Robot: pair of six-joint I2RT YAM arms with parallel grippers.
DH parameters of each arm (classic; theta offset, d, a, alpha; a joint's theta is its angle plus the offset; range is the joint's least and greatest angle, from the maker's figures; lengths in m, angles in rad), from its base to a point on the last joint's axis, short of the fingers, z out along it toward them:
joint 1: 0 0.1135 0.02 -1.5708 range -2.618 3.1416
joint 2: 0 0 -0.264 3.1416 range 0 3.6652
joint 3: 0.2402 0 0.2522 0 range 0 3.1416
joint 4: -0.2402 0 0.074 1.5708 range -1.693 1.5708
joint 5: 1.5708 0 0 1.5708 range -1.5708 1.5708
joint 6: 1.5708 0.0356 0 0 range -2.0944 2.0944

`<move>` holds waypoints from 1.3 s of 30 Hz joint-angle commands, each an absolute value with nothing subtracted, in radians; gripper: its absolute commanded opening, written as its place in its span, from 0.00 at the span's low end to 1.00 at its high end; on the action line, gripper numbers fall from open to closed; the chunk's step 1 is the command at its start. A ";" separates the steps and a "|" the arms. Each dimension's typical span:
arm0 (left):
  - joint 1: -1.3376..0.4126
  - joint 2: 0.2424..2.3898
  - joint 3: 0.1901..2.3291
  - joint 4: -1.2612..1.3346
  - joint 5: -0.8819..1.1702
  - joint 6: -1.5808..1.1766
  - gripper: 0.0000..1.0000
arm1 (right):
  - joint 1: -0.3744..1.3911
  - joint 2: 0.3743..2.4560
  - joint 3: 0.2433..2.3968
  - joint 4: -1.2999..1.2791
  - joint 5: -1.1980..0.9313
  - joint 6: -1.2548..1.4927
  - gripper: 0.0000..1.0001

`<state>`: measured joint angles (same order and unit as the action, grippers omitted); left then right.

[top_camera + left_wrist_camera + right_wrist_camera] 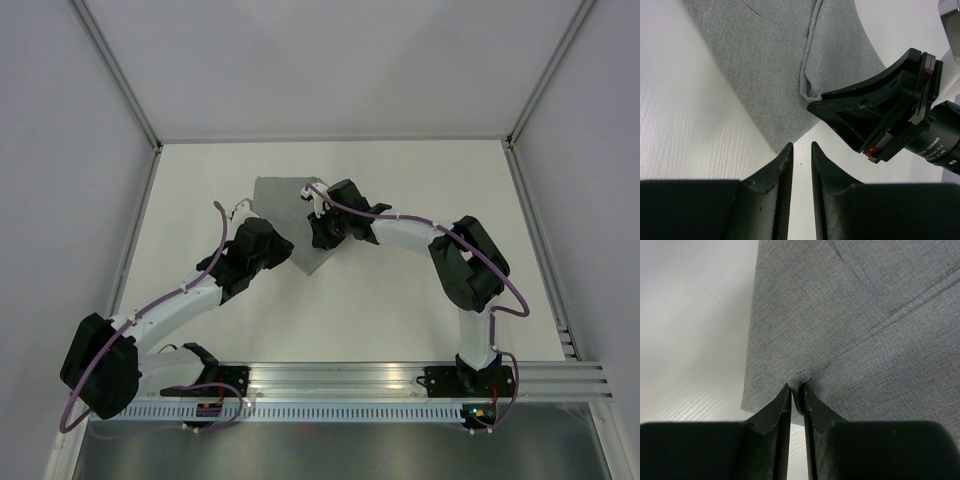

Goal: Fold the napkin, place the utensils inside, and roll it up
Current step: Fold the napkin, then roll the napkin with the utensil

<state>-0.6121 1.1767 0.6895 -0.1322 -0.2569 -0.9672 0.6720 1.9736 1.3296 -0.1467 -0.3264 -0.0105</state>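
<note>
The grey napkin (280, 200) lies partly folded on the white table, with one corner pointing toward the arms. My right gripper (318, 240) is shut on a small pinch of the napkin (840, 315) near its edge, as the right wrist view (797, 386) shows. My left gripper (290, 252) sits just off the napkin's near corner (770, 65). Its jaws (801, 146) stand a narrow gap apart with only bare table between them. The right gripper (812, 103) shows in the left wrist view, touching a raised fold. No utensils are in view.
White walls with metal posts (120, 70) enclose the table on the left, right and back. An aluminium rail (400, 380) holding both arm bases runs along the near edge. Purple cables (215, 215) loop along both arms.
</note>
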 commanded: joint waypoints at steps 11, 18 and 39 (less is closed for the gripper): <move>-0.604 1.223 0.772 -0.103 -0.252 -0.877 0.45 | 0.683 1.931 1.301 -0.126 -0.370 -0.011 0.59; -0.569 1.252 0.824 -0.086 -0.235 -0.838 0.49 | 0.672 1.855 1.301 -0.146 -0.351 -0.003 0.62; -0.842 1.756 1.231 -0.108 -0.423 -0.124 0.58 | 0.161 1.744 1.298 -0.172 -0.509 -0.117 0.59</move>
